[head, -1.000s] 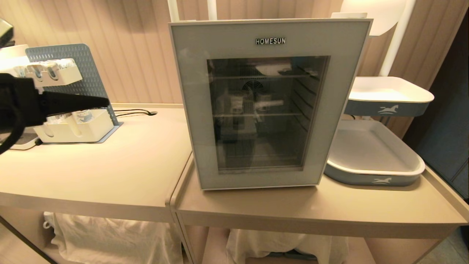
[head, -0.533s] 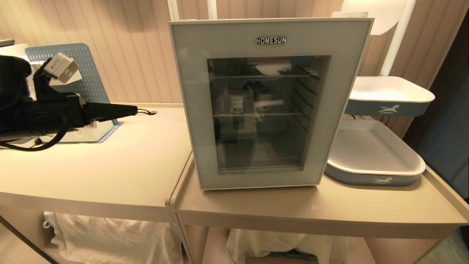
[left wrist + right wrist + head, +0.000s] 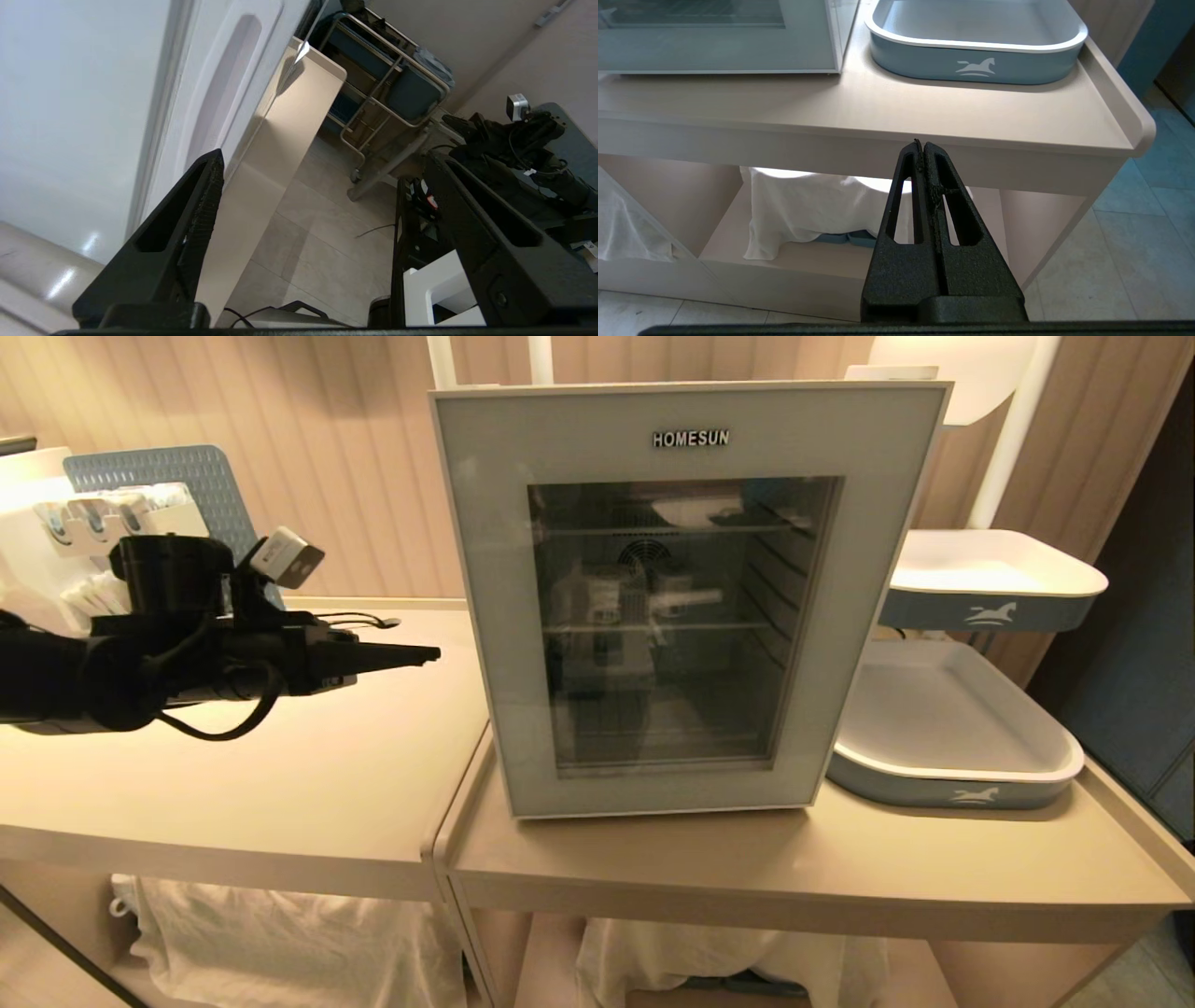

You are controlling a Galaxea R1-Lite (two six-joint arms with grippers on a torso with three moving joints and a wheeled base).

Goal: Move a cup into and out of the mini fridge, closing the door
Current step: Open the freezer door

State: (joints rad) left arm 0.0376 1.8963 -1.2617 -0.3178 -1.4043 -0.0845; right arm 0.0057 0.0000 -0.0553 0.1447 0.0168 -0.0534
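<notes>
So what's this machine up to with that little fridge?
The robot's left gripper is stretched out level over the beige counter, its fingers spread open and empty, pointing at the left side of the white mini fridge without touching it. The HOMESUN glass door is shut, and no cup shows on the counter. The right gripper hangs shut and idle below the counter's front edge, near the blue-and-white tray beside the fridge.
</notes>
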